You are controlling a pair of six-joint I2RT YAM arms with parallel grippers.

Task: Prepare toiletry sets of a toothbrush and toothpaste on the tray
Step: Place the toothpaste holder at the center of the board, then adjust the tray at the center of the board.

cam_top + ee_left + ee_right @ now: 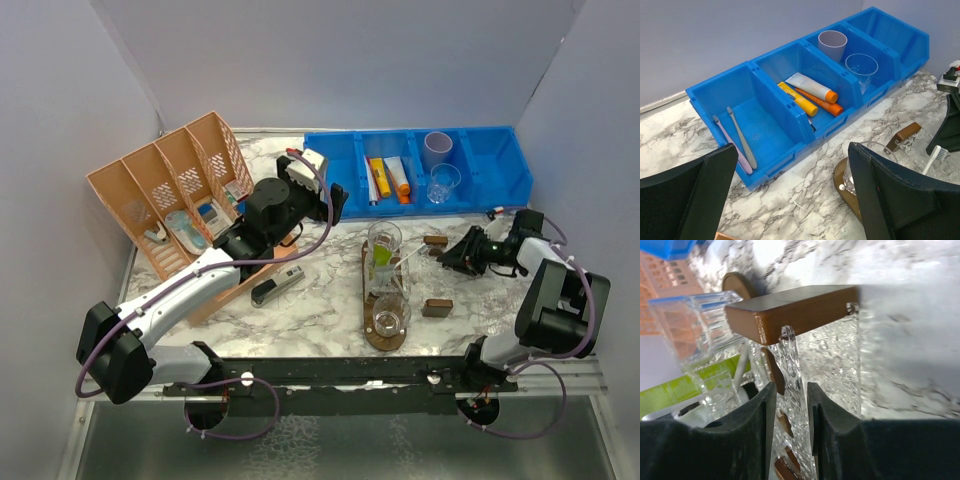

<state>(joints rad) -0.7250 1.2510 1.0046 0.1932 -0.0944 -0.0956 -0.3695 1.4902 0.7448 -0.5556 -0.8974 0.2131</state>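
We had left jaws wide by the blue bin [765,132], right jaws narrowly astride a clear ribbed piece [791,370].

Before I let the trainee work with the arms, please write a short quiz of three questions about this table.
1. True or false: the left pincer stands open and empty.
2. How many squeeze tubes lie in the blue bin?
3. The two toothbrushes in the bin lie: A) together with the tubes, B) alone in an end compartment, C) spread over two compartments.
Key: 1 true; 2 four; 3 B.
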